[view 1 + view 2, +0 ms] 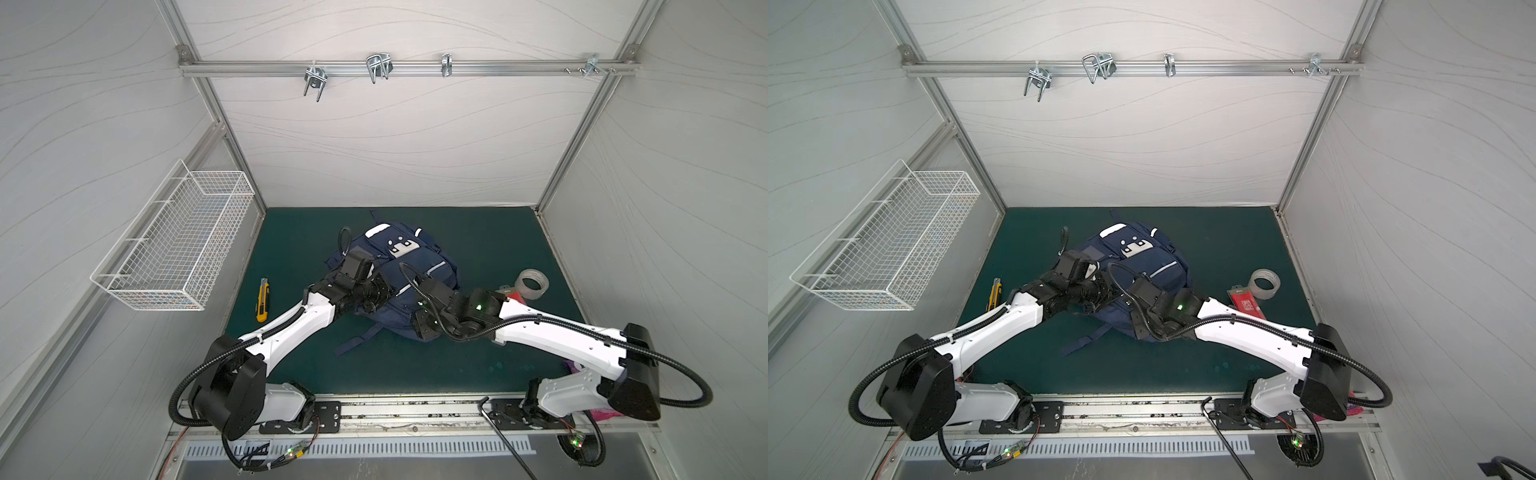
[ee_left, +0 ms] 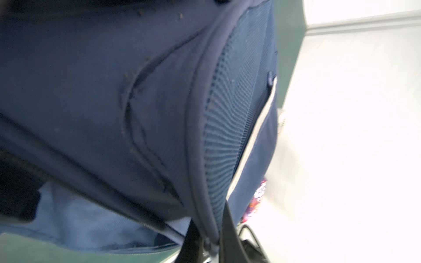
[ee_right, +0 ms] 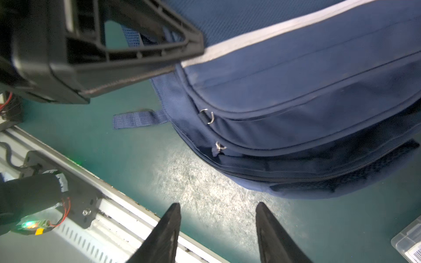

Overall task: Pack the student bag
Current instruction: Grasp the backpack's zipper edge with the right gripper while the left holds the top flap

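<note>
The student bag (image 1: pixel 419 266), navy with a white dotted patch, lies flat in the middle of the green mat in both top views (image 1: pixel 1142 266). My left gripper (image 1: pixel 376 305) is at the bag's near left side. In the left wrist view it (image 2: pixel 210 239) is shut on the bag's (image 2: pixel 114 91) piped seam beside the mesh panel. My right gripper (image 1: pixel 424 328) hovers at the bag's near right edge. In the right wrist view it (image 3: pixel 218 206) is open over bare mat, with the bag (image 3: pixel 307 91) and two zipper pulls (image 3: pixel 207 116) just beyond its fingertips.
A yellow utility knife (image 1: pixel 262 300) lies on the mat to the left of the bag. A tape roll (image 1: pixel 532 282) and a red pack (image 1: pixel 1246 303) lie to the right. A white wire basket (image 1: pixel 174 245) hangs on the left wall, and metal hooks (image 1: pixel 378 68) on the back rail.
</note>
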